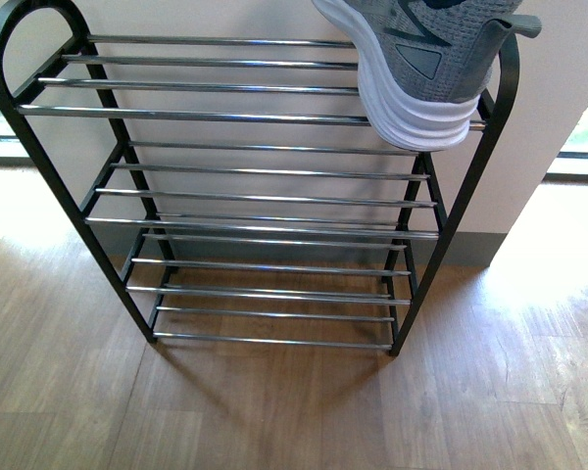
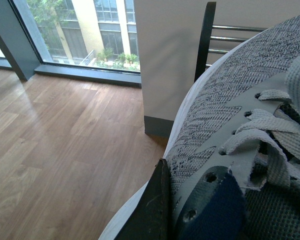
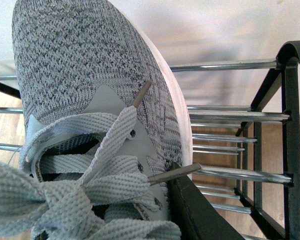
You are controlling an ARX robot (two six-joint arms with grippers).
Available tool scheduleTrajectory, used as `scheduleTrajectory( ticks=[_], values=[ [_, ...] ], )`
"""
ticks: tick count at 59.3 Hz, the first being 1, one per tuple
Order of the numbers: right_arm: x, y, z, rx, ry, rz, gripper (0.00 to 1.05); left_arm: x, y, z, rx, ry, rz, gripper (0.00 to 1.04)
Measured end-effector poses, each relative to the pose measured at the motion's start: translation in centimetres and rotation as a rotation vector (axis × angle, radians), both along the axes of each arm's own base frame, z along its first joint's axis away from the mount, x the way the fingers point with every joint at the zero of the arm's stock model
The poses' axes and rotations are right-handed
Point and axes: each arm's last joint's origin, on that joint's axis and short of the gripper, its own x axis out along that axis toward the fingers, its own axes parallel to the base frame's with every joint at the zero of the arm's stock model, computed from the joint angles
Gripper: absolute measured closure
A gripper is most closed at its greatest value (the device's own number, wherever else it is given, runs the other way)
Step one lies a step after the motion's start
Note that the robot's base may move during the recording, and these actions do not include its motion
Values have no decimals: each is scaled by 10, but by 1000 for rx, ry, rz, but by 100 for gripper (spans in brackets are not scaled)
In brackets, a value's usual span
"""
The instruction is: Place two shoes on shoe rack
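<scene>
Over shoe rack (image 1: 196, 116) top-tier right end: grey shoe (image 1: 421, 59) tilted, right gripper (image 3: 165, 200) closed on its side wall; left gripper (image 2: 177, 200) pinches second shoe (image 2: 230, 90) near rack. Likely light, knit soft; hold collar edge.

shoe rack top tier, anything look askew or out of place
The grey sneaker at the shoe rack's right end is tilted, its heel sole jutting past the top tier's front bar rather than lying flat on the bars.

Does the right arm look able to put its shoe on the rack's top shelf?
Likely yes: the shoe it holds hangs over the right end of the top bars of the rack, with nothing else on them.
</scene>
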Motion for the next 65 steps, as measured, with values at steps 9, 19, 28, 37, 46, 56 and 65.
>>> scheduleTrajectory(
  ticks=[9,19,28,37,46,56,65],
  values=[
    [1,1,-3,9,-21,19,101,0,0,0,0,0,0,103],
    [2,1,-6,32,-49,43,101,0,0,0,0,0,-1,103],
    [2,1,-8,58,-73,62,101,0,0,0,0,0,0,103],
    [3,1,-10,57,-91,52,101,0,0,0,0,0,0,103],
    [2,0,-11,34,-76,3,101,0,0,0,0,0,0,103],
    [1,-1,-13,57,-56,-52,101,0,0,0,0,0,0,103],
    [2,-1,-12,103,-58,-83,101,0,0,0,0,0,0,103]
  ],
)
